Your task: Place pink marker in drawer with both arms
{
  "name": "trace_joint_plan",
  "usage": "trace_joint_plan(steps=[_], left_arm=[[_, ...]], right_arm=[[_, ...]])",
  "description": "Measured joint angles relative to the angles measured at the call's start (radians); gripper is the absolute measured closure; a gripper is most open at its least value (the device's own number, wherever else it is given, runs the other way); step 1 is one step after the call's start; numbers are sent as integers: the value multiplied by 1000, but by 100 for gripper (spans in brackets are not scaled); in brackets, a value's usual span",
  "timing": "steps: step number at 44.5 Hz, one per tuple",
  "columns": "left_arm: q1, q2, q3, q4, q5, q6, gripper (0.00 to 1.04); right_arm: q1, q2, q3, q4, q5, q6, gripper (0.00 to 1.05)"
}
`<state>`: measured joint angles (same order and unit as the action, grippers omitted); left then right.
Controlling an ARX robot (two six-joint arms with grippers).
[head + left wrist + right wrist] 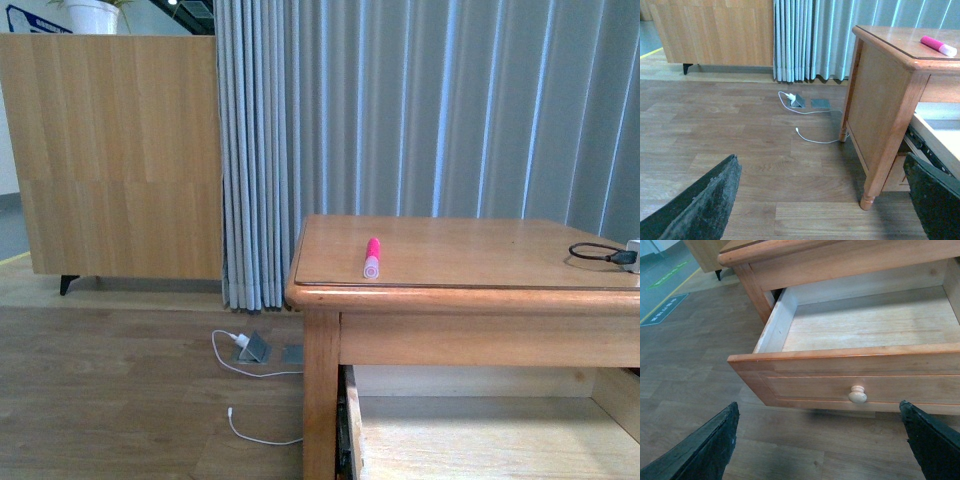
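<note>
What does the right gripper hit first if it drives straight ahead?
Probably the front panel of the open honey-brown wooden drawer, near its round pale knob. The open right gripper frames it; depth is unclear.

Access: drawer (840,362) stands pulled out, its near part open from above and its far part under the dresser top (480,235). On the top, pink marker (372,258) left of centre and black cable (598,253) at the right edge, with bare wood between. Curtain (420,110) hangs behind. On the floor to the left, a white cable (812,137) lies near the dresser leg.
</note>
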<state>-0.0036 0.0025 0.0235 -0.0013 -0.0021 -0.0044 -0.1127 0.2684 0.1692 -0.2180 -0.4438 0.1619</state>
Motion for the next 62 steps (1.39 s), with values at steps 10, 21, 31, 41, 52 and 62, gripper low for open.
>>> trace_joint_plan(steps=[10,21,31,41,52,62], left_arm=[[0,0,0,0,-2,0,6],[0,0,0,0,0,0,6],[0,0,0,0,1,0,6],[0,0,0,0,1,0,6],[-85,101,5,67,-168,-58,6],[-164,498,137,317,-85,-80,6]], right_arm=[[98,-170,-85,190,368,-105,25],[109,-201,-92,208,441,-151,9],[109,-202,-92,208,443,-157,8],[109,-202,-92,208,443,-158,8],[109,-202,-92,208,443,-158,8],[109,-202,-92,208,443,-158,8]])
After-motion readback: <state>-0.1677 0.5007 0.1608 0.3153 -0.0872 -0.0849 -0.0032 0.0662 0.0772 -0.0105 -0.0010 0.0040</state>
